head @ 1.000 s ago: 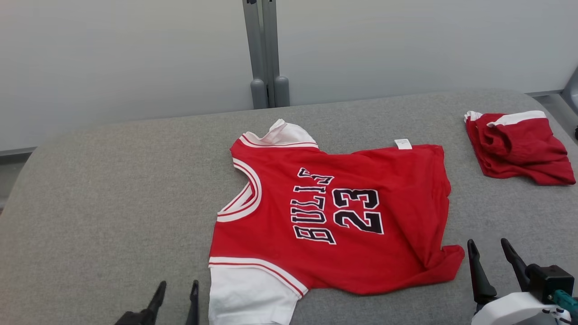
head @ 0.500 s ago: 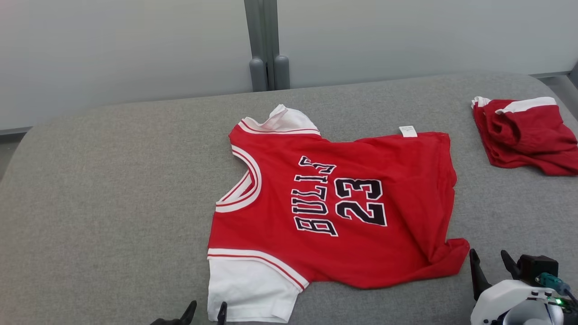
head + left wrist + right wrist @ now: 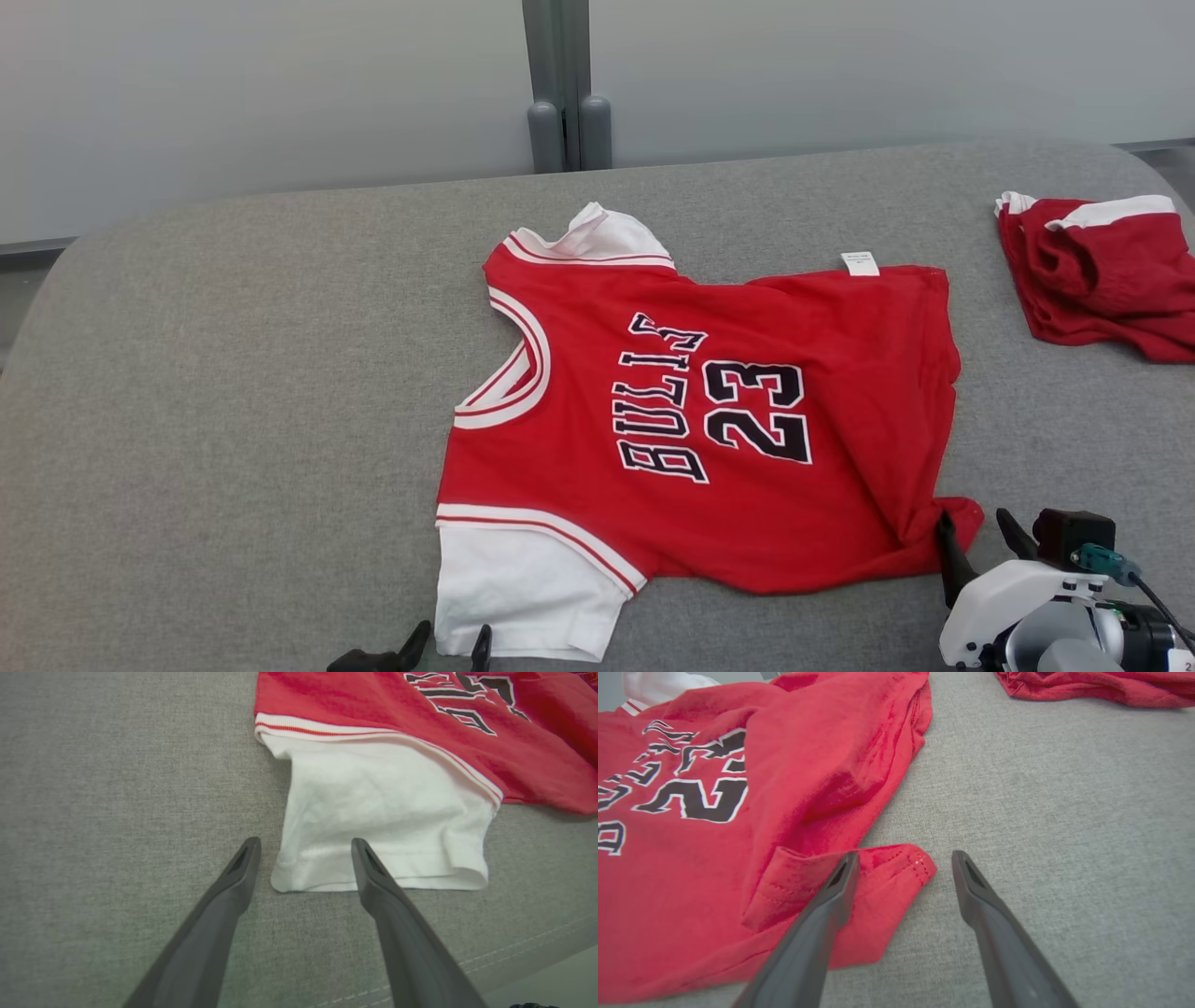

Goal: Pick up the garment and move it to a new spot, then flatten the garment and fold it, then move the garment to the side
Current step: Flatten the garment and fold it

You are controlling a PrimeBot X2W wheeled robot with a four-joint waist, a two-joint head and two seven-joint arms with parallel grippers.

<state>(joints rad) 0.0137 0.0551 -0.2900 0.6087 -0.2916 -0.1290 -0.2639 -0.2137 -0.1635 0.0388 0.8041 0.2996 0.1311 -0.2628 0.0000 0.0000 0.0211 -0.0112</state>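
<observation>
Left tool [image 3: 303, 842] nearer jersey [image 3: 579, 467] sleeve; right tool [image 3: 901, 856] nearer hem; both spread.

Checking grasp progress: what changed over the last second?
The left gripper moved right to straddle the corner of the white sleeve; the right gripper moved left to straddle the hem corner of the jersey. Both jaws open, nothing gripped. The jersey and the red pile lie as before.
</observation>
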